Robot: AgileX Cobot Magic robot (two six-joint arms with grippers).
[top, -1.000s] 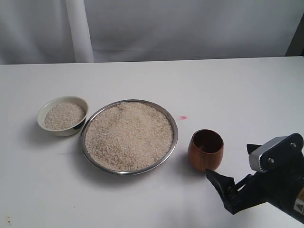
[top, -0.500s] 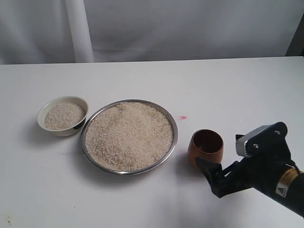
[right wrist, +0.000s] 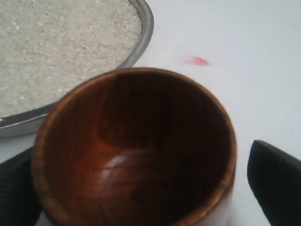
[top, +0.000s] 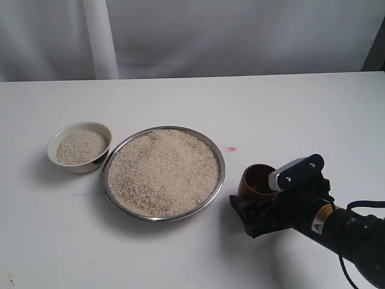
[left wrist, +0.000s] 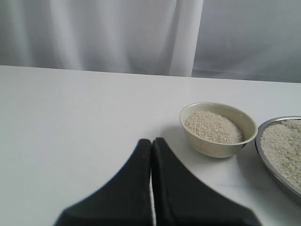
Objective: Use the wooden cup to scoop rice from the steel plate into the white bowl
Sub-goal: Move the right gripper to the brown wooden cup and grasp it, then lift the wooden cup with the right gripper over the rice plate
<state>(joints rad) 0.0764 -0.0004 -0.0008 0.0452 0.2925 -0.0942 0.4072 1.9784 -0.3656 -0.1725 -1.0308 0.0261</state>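
The steel plate (top: pixel 220 158) sits mid-table, heaped with rice (top: pixel 162 171). Left of it stands the white bowl (top: pixel 78 167), part-filled with rice (top: pixel 81 146). The wooden cup (top: pixel 255 178) stands upright and empty to the plate's right. My right gripper (top: pixel 253 198) is open with a finger on either side of the cup (right wrist: pixel 134 150); a gap shows between the cup and one finger (right wrist: pixel 277 179). My left gripper (left wrist: pixel 151 141) is shut and holds nothing, hovering short of the white bowl (left wrist: pixel 211 146) and the plate's rim (left wrist: pixel 264 156). It is out of the exterior view.
A small pink mark (top: pixel 232 149) lies on the white table between the plate and the cup. A white post (top: pixel 99 39) and a grey curtain stand behind the table's far edge.
My right gripper has moved left toward the plate, from beside the wooden cup to straddling it, and now covers the cup's near side. Cup, plate and bowl have not moved.
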